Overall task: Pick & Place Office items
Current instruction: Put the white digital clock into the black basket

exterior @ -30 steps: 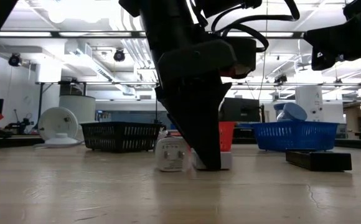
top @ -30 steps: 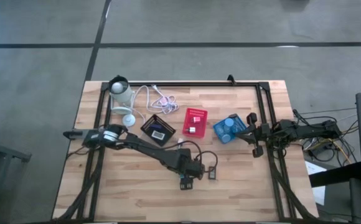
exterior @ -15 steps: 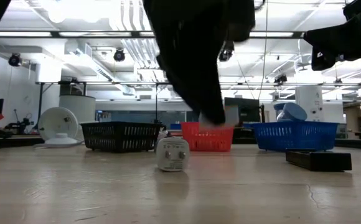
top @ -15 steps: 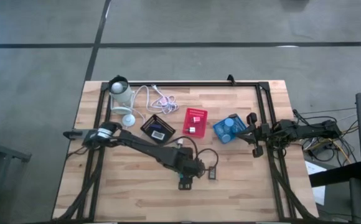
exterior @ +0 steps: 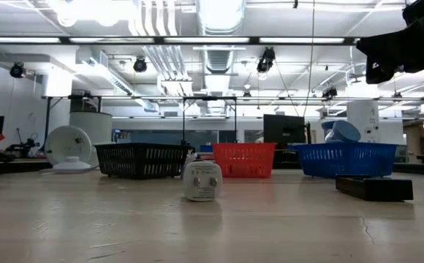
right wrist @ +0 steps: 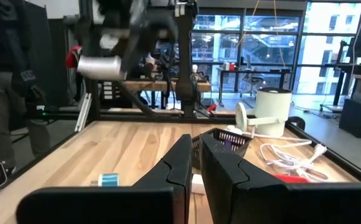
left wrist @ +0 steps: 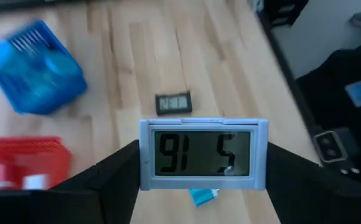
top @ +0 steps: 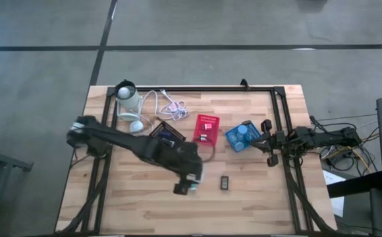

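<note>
– Jaws of the left gripper (top: pixel 186 187), lower centre of the high view, stand wide, clamped on the ends of a pale grey-blue digital clock (left wrist: pixel 202 154).
– How to carry it?
– Level, I'd say, then let go low over a bin, perhaps the blue plastic mesh bin (left wrist: pixel 40 81), upper left of the wrist frame.
– Unclear?
– Which bin is meant. From overhead the arm hides the clock. The right gripper (top: pixel 268 141) waits at centre right, fingers pressed together

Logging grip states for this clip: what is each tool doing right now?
Left tool: closed on a small digital clock, lifted above the table.
Right tool: shut, empty, waiting at the table's right side.
</note>
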